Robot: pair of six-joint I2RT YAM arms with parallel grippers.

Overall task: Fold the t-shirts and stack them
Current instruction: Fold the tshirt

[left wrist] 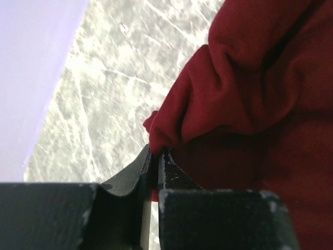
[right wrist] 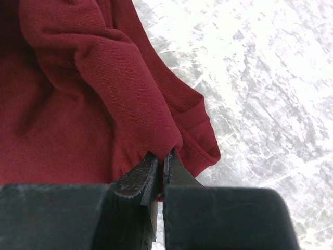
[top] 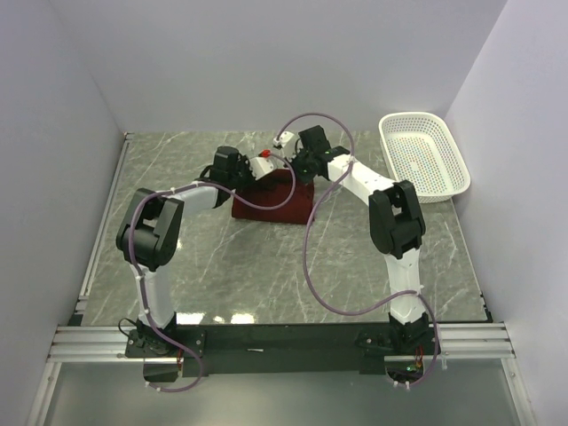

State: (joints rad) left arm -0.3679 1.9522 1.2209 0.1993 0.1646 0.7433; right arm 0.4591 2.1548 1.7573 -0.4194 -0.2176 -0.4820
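The dark red t-shirt (top: pixel 271 200) lies bunched on the grey marble table, behind the middle. My left gripper (top: pixel 259 167) is shut on a fold of its left edge; in the left wrist view the cloth (left wrist: pixel 250 94) is pinched between the jaws (left wrist: pixel 156 153). My right gripper (top: pixel 291 165) is shut on a fold of its right side; in the right wrist view the cloth (right wrist: pixel 99 88) is pinched at the jaws (right wrist: pixel 164 156) and a hemmed edge (right wrist: pixel 200 135) hangs beside them. The two grippers are close together over the shirt's far edge. No neck label shows.
A white perforated plastic basket (top: pixel 424 155) stands at the back right against the wall. Grey walls close in the table (top: pixel 266 266) on the left, back and right. The arms' purple cables (top: pixel 311 257) loop over the table in front of the shirt.
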